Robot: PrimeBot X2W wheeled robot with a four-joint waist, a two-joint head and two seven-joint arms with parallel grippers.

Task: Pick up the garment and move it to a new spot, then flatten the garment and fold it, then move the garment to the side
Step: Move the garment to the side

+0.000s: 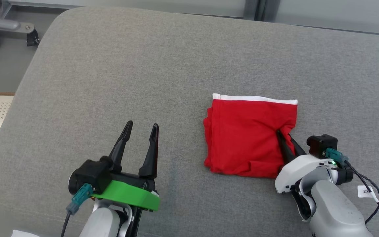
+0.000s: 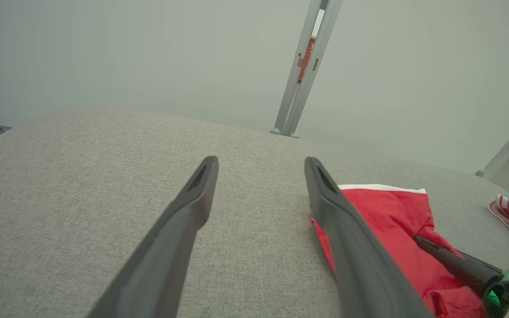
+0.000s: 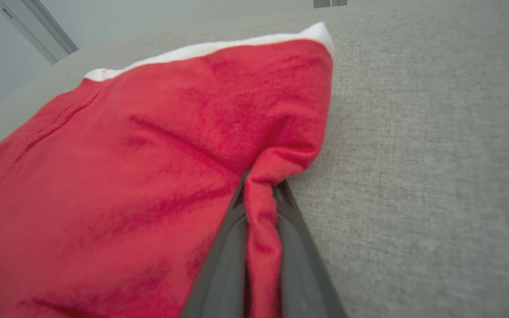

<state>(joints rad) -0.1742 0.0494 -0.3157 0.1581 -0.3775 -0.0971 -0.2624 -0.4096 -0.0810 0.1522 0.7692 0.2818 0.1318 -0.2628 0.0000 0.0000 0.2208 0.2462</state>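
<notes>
In the head view the folded red garment (image 1: pixel 245 138) is lying on the grey cushion (image 1: pixel 143 65), the right gripper (image 1: pixel 285 135) pinching its right edge, the left gripper (image 1: pixel 142 124) hanging spread open well to its left. The left wrist view is showing a striped item (image 2: pixel 508 210), possibly cloth, beyond the garment. In the right wrist view a ridge of red fabric is sitting clamped between the right gripper's jaws.

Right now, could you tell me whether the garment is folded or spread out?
Folded: the red garment lies as a compact square with layers stacked at its left edge; the right pincer pinches its right side.
</notes>
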